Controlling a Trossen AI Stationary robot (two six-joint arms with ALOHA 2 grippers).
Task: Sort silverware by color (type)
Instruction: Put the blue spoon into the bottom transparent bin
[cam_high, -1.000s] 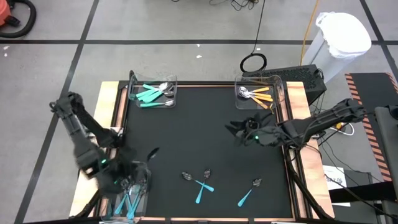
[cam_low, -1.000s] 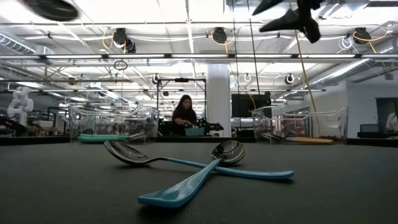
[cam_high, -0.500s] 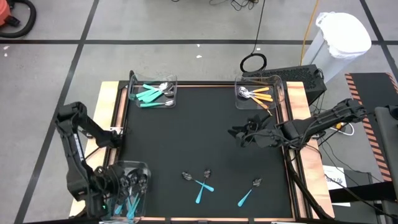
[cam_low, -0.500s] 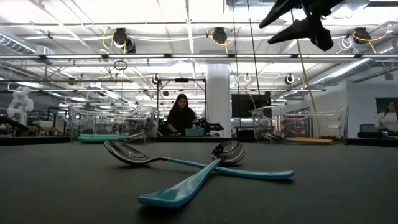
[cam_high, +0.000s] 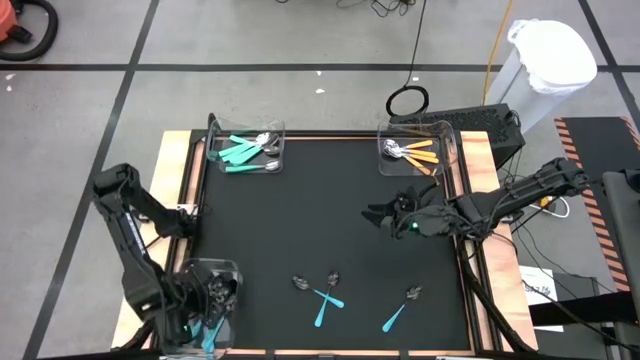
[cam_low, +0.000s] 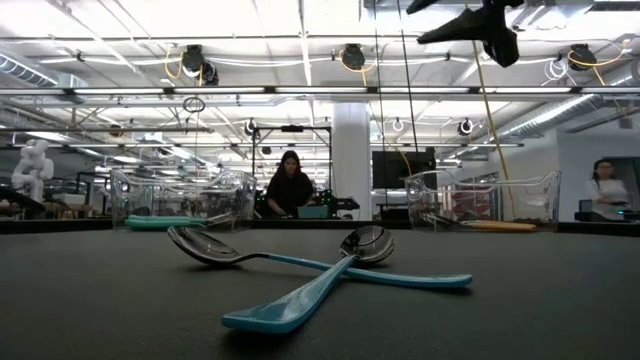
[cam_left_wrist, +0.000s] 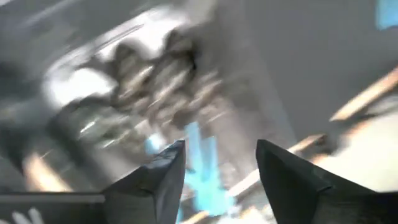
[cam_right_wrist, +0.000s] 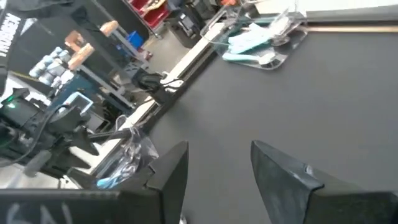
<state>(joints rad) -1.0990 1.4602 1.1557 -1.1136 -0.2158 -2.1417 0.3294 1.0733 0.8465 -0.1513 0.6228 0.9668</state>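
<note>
Two teal-handled spoons (cam_high: 322, 290) lie crossed on the black mat near its front edge, and a third teal spoon (cam_high: 397, 312) lies to their right. The crossed pair (cam_low: 330, 268) fills the low view. My left gripper (cam_high: 208, 305) hangs open over the clear bin (cam_high: 232, 270) at the near left, which holds teal-handled silverware (cam_left_wrist: 199, 162). My right gripper (cam_high: 377, 213) hovers open above the mat's right half, high over the table (cam_low: 455, 25), with nothing between its fingers (cam_right_wrist: 168, 168).
A clear bin (cam_high: 246, 152) with teal silverware stands at the far left of the mat. Another bin (cam_high: 414, 152) with orange-handled pieces stands at the far right. Wooden rails (cam_high: 190, 190) frame the mat. People show in the room behind the table.
My left gripper has swung toward the table's near edge and come over the near-left bin. The spoons on the mat have not moved.
</note>
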